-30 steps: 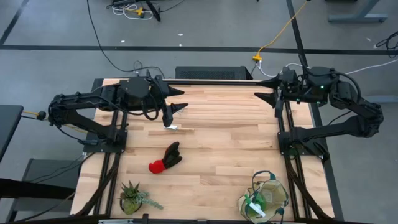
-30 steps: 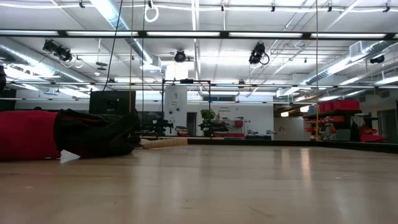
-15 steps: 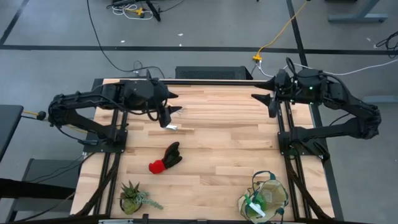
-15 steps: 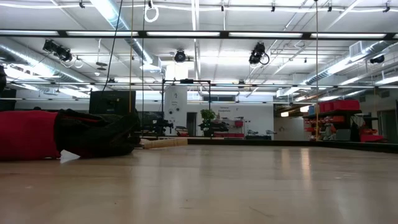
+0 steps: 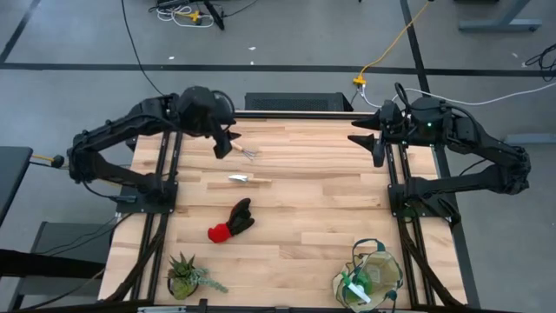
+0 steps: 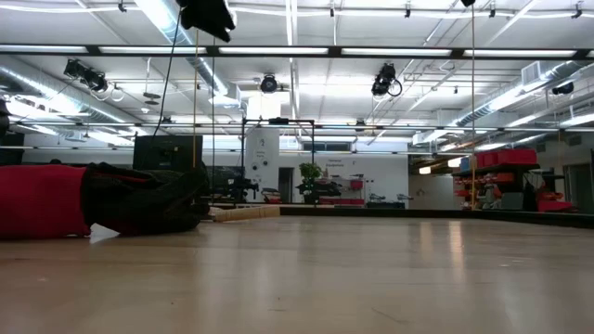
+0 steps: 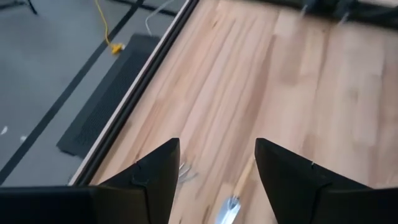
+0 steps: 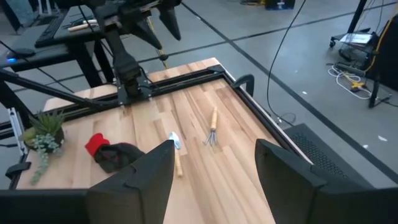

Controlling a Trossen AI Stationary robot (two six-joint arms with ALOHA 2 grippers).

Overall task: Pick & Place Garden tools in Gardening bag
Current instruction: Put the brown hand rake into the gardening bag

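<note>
Pale wooden tabletop [image 5: 313,200] with plank seams, framed in black rails, set on grey floor crossed by dark lines and loose cables. Seen level from the low view only: a wide hall beyond the far edge, with ceiling ducts, strip lights and red shelving far off, and the glove pair [image 6: 93,199] looming at the left as a red and black mound; no bag there, but a leafy plant far off. Shown from above: the gardening bag [image 5: 372,276], beige with green trim, at the near right corner, a bright green piece with a white handle inside its mouth, and the spiky potted plant [image 5: 186,275] at the near left corner. Red-and-black gloves flat near the table's middle, the trowel [image 5: 249,179] just beyond them, the rake [image 5: 243,151] farther still, near the far edge, all three apart from one another. Picked out from the right wrist view: rake and trowel side by side, plus the left arm raised above the far end. Left gripper [image 5: 225,142] lifted over the far left part of the table, fingers [image 7: 155,174] spread well apart with nothing between them, rake tines and trowel blade on the wood below. Right gripper [image 5: 368,139] waiting over the far right edge, fingers [image 8: 283,165] likewise parted and empty.
</note>
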